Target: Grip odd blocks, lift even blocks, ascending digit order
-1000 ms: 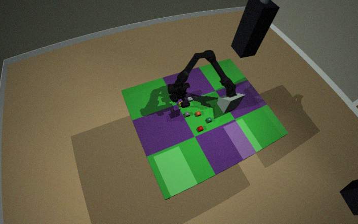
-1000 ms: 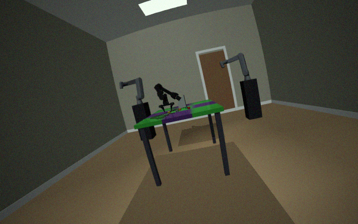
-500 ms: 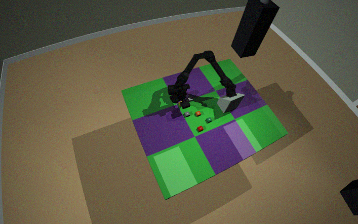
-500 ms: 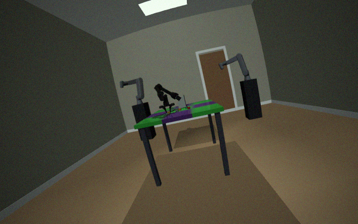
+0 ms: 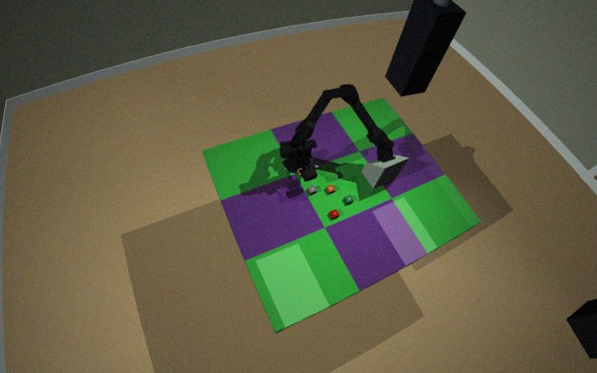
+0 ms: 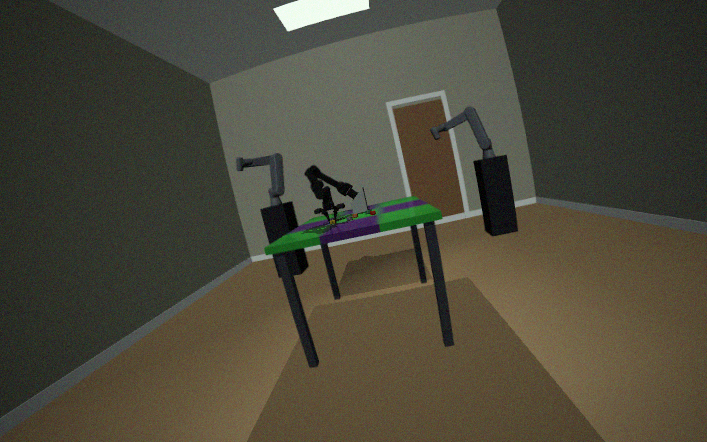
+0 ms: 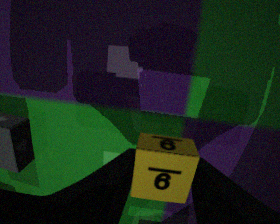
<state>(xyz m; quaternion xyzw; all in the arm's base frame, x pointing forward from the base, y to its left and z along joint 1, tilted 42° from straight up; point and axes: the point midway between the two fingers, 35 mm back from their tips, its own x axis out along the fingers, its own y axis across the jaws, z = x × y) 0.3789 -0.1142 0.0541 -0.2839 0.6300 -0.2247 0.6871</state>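
Gripper (image 5: 300, 170) (image 6: 332, 219) (image 7: 164, 160) has its fingers closed on opposite sides of the yellow block (image 5: 299, 172) (image 6: 332, 222) (image 7: 165, 176), low at the table (image 5: 273, 222) (image 6: 350, 229). The wrist view shows its digit reading like a 6 under a bar; the grey block (image 5: 312, 190) (image 7: 3, 144) sits apart to one side, nearer than the orange (image 5: 330, 189), teal (image 5: 348, 199) and red (image 5: 333, 213) blocks.

My arm (image 5: 348, 92) (image 6: 313, 174): one, black, elbow raised, forearm sloping down. My gripper (image 5: 301, 173) (image 6: 332, 219) (image 7: 164, 160): one, low, pointing downward, two dark fingers partly closed, pressing from both sides on a digit-marked block.
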